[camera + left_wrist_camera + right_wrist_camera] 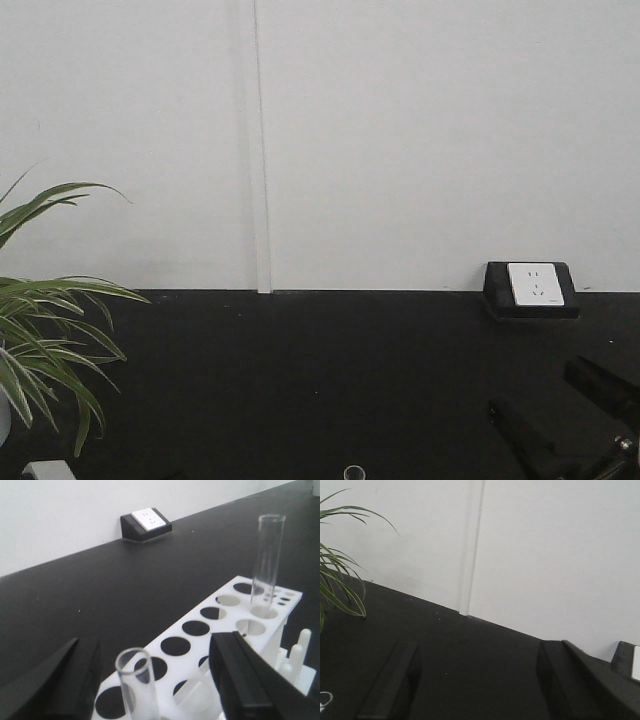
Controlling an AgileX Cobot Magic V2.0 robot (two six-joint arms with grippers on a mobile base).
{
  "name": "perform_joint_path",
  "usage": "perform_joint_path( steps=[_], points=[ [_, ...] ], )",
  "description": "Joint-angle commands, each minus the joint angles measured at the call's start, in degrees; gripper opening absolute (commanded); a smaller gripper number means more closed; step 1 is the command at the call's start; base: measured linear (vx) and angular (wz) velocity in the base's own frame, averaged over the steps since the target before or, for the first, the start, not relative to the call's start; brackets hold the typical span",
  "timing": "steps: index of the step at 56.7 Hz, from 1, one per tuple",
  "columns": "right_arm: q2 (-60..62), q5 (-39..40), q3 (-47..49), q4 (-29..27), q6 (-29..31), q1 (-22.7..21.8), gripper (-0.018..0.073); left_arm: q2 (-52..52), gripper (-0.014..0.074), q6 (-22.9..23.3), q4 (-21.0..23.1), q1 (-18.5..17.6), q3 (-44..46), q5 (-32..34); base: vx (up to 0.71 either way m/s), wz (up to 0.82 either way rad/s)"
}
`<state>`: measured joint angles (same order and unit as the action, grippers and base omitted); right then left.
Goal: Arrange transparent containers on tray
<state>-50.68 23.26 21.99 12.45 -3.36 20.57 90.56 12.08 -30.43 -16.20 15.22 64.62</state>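
In the left wrist view, a clear tube point(137, 685) stands in the near end of a white rack point(220, 625) with round holes. My left gripper point(150, 680) is open, its black fingers point(245, 680) on either side of this tube and apart from it. A second, taller clear tube point(267, 565) stands upright in the rack's far end. A tube's round rim point(352, 472) shows at the front view's bottom edge. My right gripper point(480, 680) is open over bare black tabletop with nothing between its fingers; it also shows low on the right point(560, 410). The tray is the white rack.
A leafy plant point(45, 340) stands at the table's left. A black socket box point(532, 289) sits against the white wall at the back right. White pegs point(295, 655) stick up beside the rack. The tabletop point(300, 380) is black.
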Motion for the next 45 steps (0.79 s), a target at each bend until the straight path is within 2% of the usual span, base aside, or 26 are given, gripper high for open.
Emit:
perform_joint_path(
  steps=[1, 9, 26, 34, 39, 45],
  points=[
    [0.2, 5.3, 1.9, 0.2, 0.6, 0.1, 0.0532, -0.5, 0.0489, -0.3, 2.4, -0.3, 1.1, 8.1, 0.00, 0.00],
    [0.2, 5.3, 1.9, 0.2, 0.6, 0.1, 0.0532, 0.0, 0.0362, -0.3, 4.0, -0.3, 1.1, 7.8, 0.00, 0.00],
    [0.2, 5.3, 1.9, 0.2, 0.6, 0.1, 0.0514, 0.0, -0.0002, -0.2, 4.0, -0.3, 1.1, 9.1, 0.00, 0.00],
    [0.2, 5.3, 1.9, 0.2, 0.6, 0.1, 0.0494, -0.2, -0.0008, 1.2, 3.9, -0.3, 1.1, 13.0, 0.00, 0.00],
    [0.2, 5.3, 1.9, 0.2, 0.5, 0.1, 0.0487, -2.0, -0.0008, 4.3, 3.9, -0.3, 1.2, 13.0, 0.00, 0.00],
    [0.2, 5.3, 1.9, 0.2, 0.5, 0.1, 0.0484, -5.6, -0.0006, 4.9, 3.9, -0.3, 1.2, 12.9, 0.00, 0.00]
  ],
)
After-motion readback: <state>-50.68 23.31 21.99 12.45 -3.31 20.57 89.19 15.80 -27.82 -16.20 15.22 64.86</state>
